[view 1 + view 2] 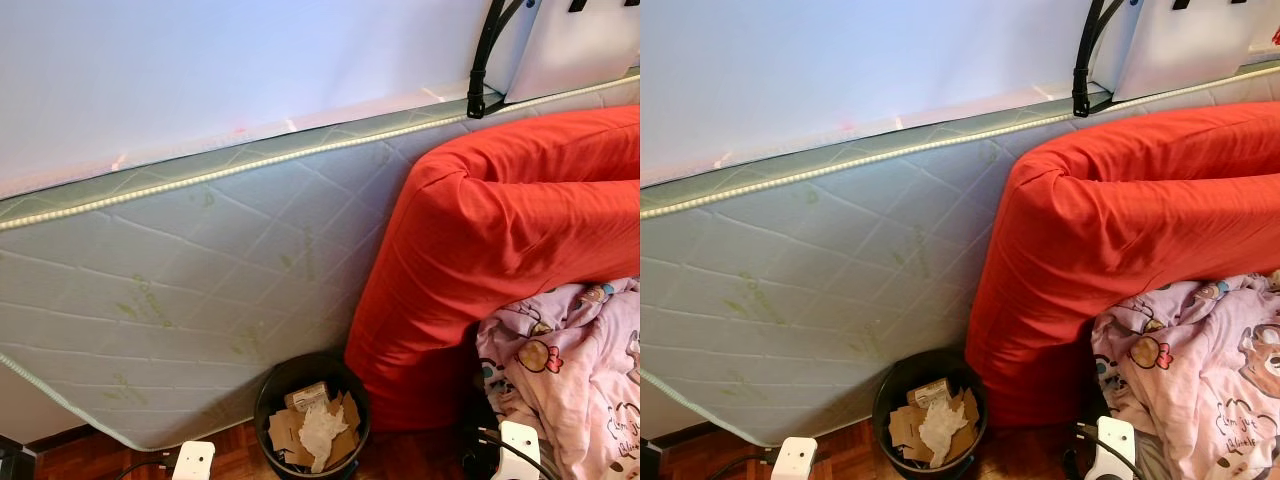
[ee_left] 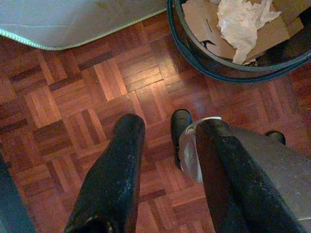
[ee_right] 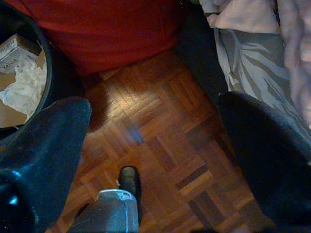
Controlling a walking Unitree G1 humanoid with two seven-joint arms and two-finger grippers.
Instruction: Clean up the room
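Facing a pale quilted mattress (image 1: 180,290) propped on its long edge against a white wall (image 1: 200,70), tilted so that its top edge climbs toward the right. Just right of it, a thick pad in a red cover (image 1: 500,250), upright and bent over at the top, touching the mattress. Lower right, a heap of pink cartoon-print bedding (image 1: 575,380) lying against the foot of the red pad. Black strap (image 1: 480,60) hanging at the top, above the mattress edge.

On the floor between mattress and red pad, a black round bin (image 1: 312,405), upright, holding torn cardboard pieces (image 1: 285,430), a small box and a crumpled white tissue (image 1: 322,432) on top.

Both arms lowered, wrists at the bottom edge of the head view, pointing down at the reddish parquet floor (image 2: 73,97). Left gripper (image 2: 165,145) hanging over bare parquet just beside the bin, fingers (image 2: 116,174) parted by a narrow gap, gripping nothing; a corner of the mattress near. Right gripper (image 3: 155,145) over the parquet between the bin and the bedding, fingers (image 3: 48,145) spread wide, empty; grey striped cloth (image 3: 252,68) close by one finger. Other gripper's dark fingertips visible from each wrist
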